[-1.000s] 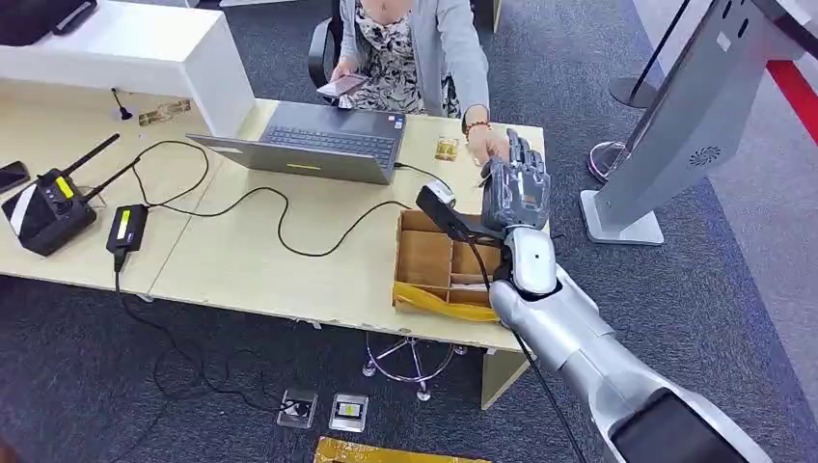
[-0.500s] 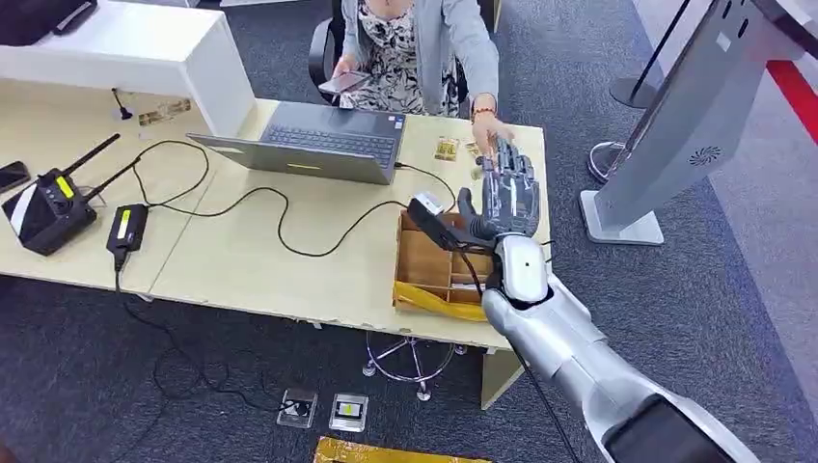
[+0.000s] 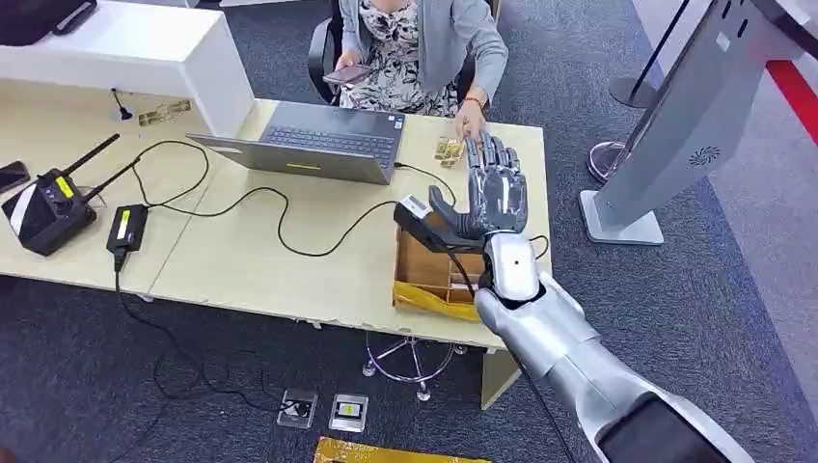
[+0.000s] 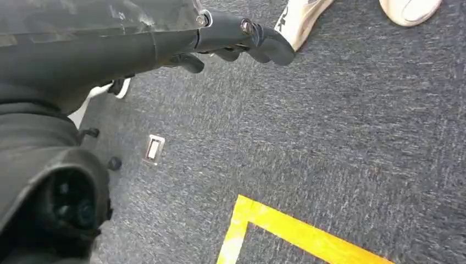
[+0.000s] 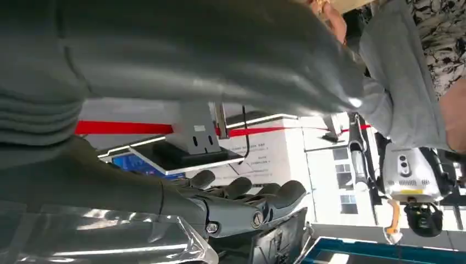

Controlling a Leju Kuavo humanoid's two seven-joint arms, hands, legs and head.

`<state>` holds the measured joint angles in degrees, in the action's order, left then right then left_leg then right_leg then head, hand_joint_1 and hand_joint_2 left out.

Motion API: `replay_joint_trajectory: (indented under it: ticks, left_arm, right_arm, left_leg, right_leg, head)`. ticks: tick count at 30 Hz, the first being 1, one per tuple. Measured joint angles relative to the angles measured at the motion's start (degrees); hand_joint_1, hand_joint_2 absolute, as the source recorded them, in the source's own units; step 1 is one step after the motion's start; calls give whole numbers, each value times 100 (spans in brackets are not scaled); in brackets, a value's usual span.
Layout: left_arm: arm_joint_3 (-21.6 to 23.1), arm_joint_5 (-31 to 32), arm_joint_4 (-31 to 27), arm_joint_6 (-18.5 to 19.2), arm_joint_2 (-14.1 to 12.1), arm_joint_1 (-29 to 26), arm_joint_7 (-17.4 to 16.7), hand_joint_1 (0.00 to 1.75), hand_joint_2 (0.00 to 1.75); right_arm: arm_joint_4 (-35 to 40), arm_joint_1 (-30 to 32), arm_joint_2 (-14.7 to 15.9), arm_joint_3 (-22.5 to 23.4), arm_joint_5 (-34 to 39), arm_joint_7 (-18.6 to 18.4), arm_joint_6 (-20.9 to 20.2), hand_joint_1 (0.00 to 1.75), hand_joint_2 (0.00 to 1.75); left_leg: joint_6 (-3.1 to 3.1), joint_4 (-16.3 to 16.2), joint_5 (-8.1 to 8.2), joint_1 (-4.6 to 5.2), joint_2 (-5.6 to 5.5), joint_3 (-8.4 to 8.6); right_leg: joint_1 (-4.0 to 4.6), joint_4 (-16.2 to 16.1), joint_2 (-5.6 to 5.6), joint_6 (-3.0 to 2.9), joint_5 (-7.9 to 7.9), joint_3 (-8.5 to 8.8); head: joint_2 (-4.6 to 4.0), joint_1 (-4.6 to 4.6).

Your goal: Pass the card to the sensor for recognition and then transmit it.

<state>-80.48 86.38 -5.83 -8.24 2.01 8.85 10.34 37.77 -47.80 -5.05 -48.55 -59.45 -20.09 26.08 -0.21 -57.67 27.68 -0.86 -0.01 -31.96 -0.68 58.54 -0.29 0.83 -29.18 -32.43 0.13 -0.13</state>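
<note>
We log our right hand [image 3: 494, 198] released, fingers spread above the wooden box [image 3: 424, 265], the person's hand [image 3: 472, 121] at its twelve o'clock; left hand [image 4: 242, 41] open, state uncertain; card location unclear.

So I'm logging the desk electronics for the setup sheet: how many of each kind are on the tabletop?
Laptop: 1
Radio with antennas: 1
Black power adapter: 1
Phone at the desk's edge: 1
Total: 4
</note>
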Motion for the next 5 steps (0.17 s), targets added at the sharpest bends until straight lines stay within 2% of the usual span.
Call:
replay_joint_trajectory:
  ticks: [5]
  left_arm:
    - [2,61,-4,22,0,-6,15,0,0]
  right_arm:
    - [2,-76,114,127,77,11,72,0,0]
  left_leg:
    - [0,-1,0,1,0,1]
  right_leg:
    - [-1,-1,0,0,0,1]
  head:
    - [0,-2]
